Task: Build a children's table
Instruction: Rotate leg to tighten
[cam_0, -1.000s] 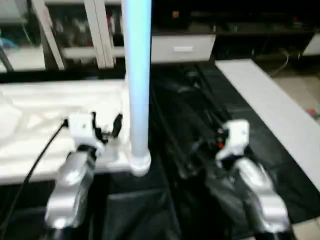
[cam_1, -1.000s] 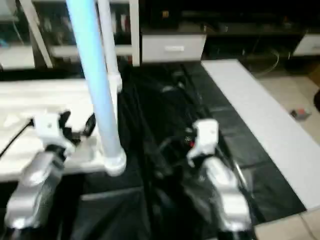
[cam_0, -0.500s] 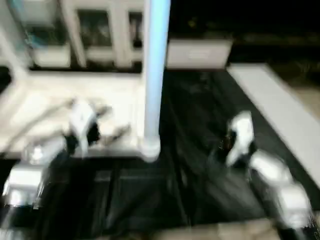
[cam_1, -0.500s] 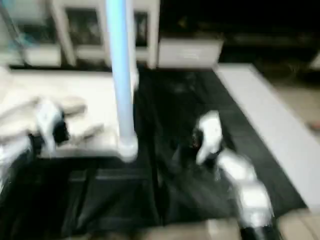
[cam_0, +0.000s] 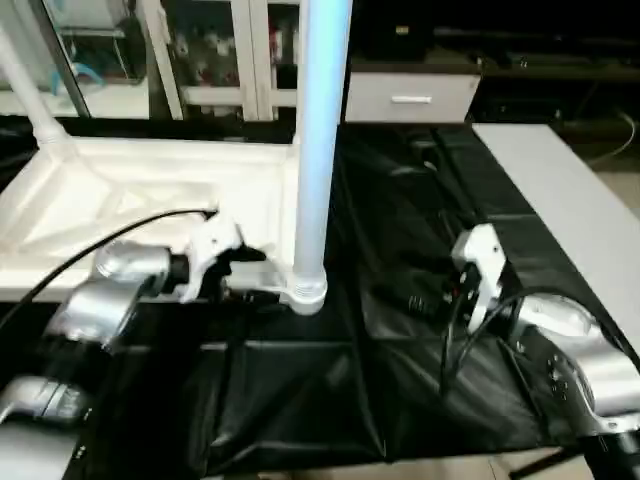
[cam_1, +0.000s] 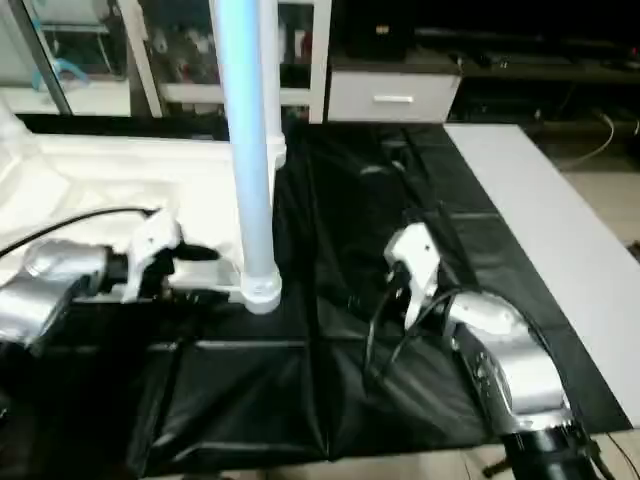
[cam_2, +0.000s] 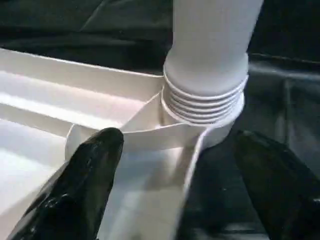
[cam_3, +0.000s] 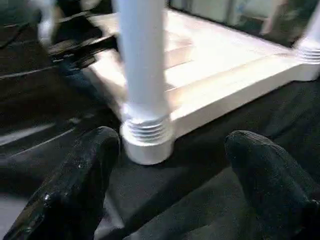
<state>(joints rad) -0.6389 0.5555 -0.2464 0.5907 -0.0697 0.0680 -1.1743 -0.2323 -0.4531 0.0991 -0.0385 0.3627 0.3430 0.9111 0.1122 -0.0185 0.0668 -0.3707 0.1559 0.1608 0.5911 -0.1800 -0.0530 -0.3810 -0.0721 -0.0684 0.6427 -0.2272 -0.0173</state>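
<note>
The white tabletop (cam_0: 150, 190) lies underside up on the left of the black-covered work table. One white leg (cam_0: 318, 150) stands upright in its near right corner socket (cam_0: 305, 292). A second leg (cam_0: 25, 85) rises at the far left corner. My left gripper (cam_2: 180, 170) reaches in from the left and is open, its fingers (cam_2: 90, 175) on either side of the tabletop rim just beside that socket (cam_2: 205, 115). My right gripper (cam_3: 170, 190) is open over the black cover to the right of the leg (cam_3: 142, 65), facing its base and holding nothing.
A long white board (cam_0: 560, 210) lies along the right side of the black cover (cam_0: 400, 220). White cabinets with glass doors (cam_0: 200, 60) and a drawer unit (cam_0: 410, 97) stand behind the table. A black cable (cam_0: 110, 240) runs over my left arm.
The camera has shifted. My left arm has turned, so its gripper now reaches sideways to the corner socket instead of pointing forward. The right gripper stays beside the leg.
</note>
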